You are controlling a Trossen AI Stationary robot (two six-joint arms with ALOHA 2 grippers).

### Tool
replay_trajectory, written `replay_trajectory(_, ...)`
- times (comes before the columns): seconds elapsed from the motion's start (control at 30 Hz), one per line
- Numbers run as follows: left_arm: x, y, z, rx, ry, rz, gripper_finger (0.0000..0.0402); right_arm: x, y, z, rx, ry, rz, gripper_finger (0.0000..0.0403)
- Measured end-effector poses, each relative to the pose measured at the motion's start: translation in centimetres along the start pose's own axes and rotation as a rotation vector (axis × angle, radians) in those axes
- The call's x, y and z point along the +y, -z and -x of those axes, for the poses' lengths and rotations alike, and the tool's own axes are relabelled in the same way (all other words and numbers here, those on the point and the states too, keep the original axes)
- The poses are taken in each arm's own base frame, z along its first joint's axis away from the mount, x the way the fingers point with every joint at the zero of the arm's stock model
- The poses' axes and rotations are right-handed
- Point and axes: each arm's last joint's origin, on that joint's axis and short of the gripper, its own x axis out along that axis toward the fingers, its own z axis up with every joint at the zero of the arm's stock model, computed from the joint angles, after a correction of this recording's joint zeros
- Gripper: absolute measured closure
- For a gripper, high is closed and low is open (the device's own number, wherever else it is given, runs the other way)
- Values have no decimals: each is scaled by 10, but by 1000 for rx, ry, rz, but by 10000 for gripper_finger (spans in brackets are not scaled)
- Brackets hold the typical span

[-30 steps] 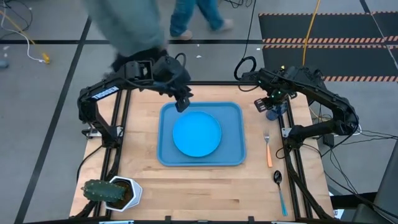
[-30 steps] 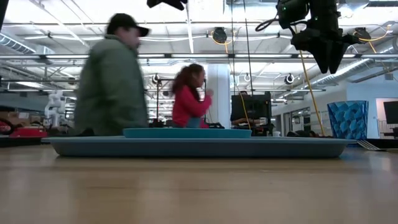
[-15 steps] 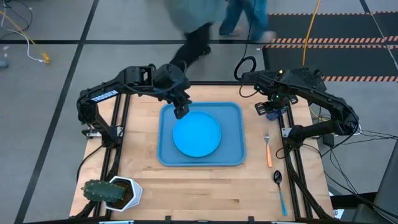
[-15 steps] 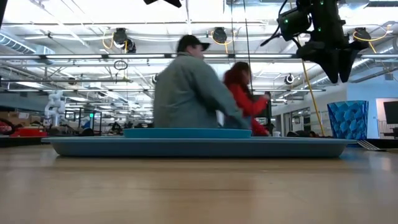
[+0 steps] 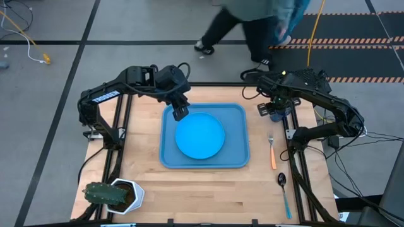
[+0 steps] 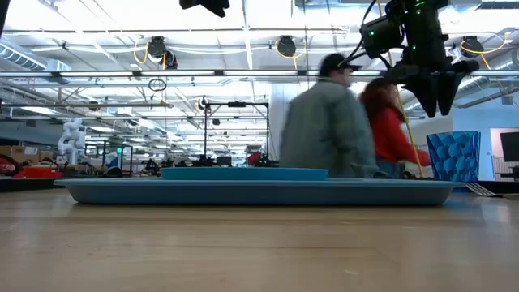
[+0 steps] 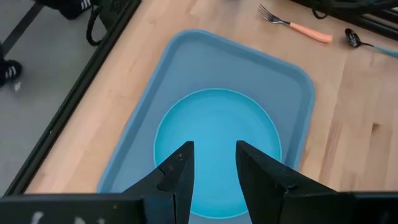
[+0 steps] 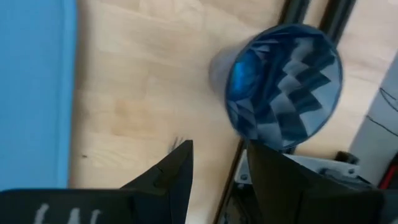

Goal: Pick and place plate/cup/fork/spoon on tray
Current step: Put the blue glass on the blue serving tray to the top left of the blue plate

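Observation:
The blue tray (image 5: pixel 237 157) lies mid-table with the round blue plate (image 5: pixel 199 135) flat on it. The dark-blue cup (image 6: pixel 453 156) stands upright on the wood beyond the tray's far right corner. My right gripper (image 6: pixel 434 104) hangs open just above the cup's rim, pointing down; its wrist view looks into the cup (image 8: pixel 286 87). The orange-handled fork (image 5: pixel 272 150) and the blue-handled spoon (image 5: pixel 284 189) lie on the table right of the tray. My left gripper (image 5: pixel 180 113) is open above the tray's far left corner, slanting down toward the plate (image 7: pixel 217 134).
A potted cactus (image 5: pixel 113 194) stands at the near left corner. The arms' frame posts run along both table sides. Bare wood lies near the front edge. Two people pass on the floor behind the table (image 6: pixel 349 122).
My right gripper has sunk toward the cup, rolling a little, and stays open. My left gripper has tipped slightly further down over the tray's far left corner. The people behind the table have walked toward the right.

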Motion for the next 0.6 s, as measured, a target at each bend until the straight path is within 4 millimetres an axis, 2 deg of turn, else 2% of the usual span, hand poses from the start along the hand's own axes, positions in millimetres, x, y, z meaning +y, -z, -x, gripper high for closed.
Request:
replay_trajectory(0.2,10,0,10,-47,-77,43,282,1,-2,0,-31,2,-12,261)
replay_trajectory(0.3,11,-2,25,-136,-101,42,282,1,-2,0,-34,5,-19,261)
replay_trajectory(0.6,12,-12,51,-372,-114,48,282,1,-2,0,-34,5,-67,261)
